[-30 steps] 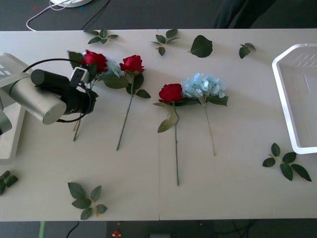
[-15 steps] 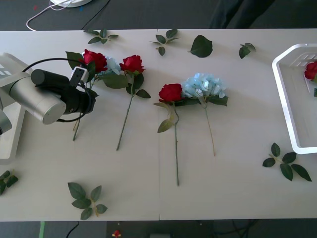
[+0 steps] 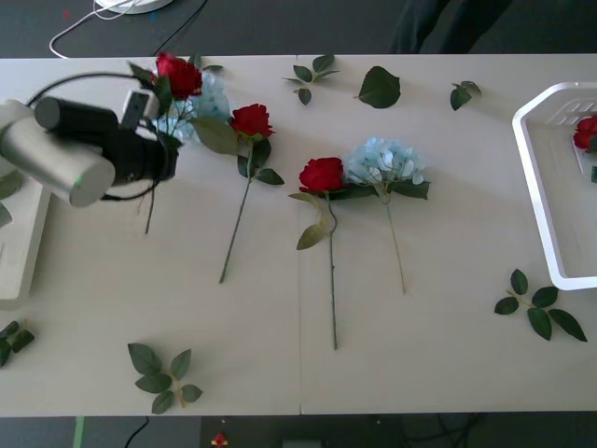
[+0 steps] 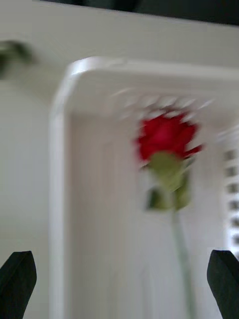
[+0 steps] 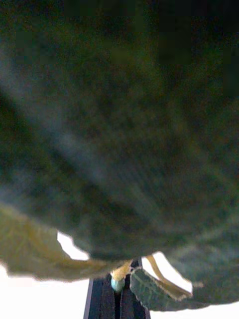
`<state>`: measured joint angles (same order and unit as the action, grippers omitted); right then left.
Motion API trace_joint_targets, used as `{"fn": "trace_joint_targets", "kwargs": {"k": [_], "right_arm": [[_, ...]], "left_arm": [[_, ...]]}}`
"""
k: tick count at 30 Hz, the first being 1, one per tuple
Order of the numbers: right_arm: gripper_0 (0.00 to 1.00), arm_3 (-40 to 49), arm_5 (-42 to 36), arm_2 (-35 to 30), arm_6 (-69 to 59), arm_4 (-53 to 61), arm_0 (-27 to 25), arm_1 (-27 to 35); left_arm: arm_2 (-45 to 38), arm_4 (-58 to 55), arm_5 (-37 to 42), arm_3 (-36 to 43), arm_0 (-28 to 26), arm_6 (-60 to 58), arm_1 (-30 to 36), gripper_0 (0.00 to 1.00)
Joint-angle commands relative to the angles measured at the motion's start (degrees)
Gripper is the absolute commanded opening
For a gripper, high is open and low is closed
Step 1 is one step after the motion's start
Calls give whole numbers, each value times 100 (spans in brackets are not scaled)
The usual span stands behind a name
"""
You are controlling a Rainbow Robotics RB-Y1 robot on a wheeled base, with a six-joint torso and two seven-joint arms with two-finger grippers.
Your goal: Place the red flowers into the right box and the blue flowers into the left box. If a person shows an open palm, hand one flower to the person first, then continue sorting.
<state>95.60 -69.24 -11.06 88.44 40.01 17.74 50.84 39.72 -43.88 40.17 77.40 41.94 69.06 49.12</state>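
My left gripper (image 3: 160,154) is shut on thin green stems (image 5: 118,283) at the table's far left. It holds a blue flower (image 3: 203,96) off the table. A red flower (image 3: 179,74) rises with it; I cannot tell whether its stem is pinched too. Large leaves (image 5: 119,129) cover the left wrist view. Two more red flowers (image 3: 250,119) (image 3: 322,174) and a blue flower (image 3: 383,160) lie mid-table. The left box (image 3: 17,266) sits at the left edge. My right gripper (image 4: 119,271) hangs open over the right box (image 4: 59,149), where a red flower (image 4: 167,135) lies, also seen as a red flower (image 3: 586,132) inside the right box (image 3: 534,187).
Loose green leaf sprigs lie around: near the front left (image 3: 163,373), front right (image 3: 538,306), and along the far edge (image 3: 378,87). A white cable (image 3: 75,33) runs beyond the table's far left corner.
My left gripper has lifted and moved toward the far side, carrying the blue flower and the red flower with it. A red flower has appeared in the right box.
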Motion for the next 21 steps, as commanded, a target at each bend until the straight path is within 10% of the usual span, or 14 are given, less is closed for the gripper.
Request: {"fn": "trace_joint_targets", "kwargs": {"k": [1,10,21], "right_arm": [[100,1198,-389,-326,-573,587,-552,269],[100,2622,-213,676,-2173,1193,-736,216],[100,2138,350,3005,-3456,235,652,-426]], "left_arm": [[-386,-33,333,240,-19,-226,159,0],[-395,-50,325,328,-19,-243,238,0],[-887,-912,404,671,-19,-208,423,0]]}}
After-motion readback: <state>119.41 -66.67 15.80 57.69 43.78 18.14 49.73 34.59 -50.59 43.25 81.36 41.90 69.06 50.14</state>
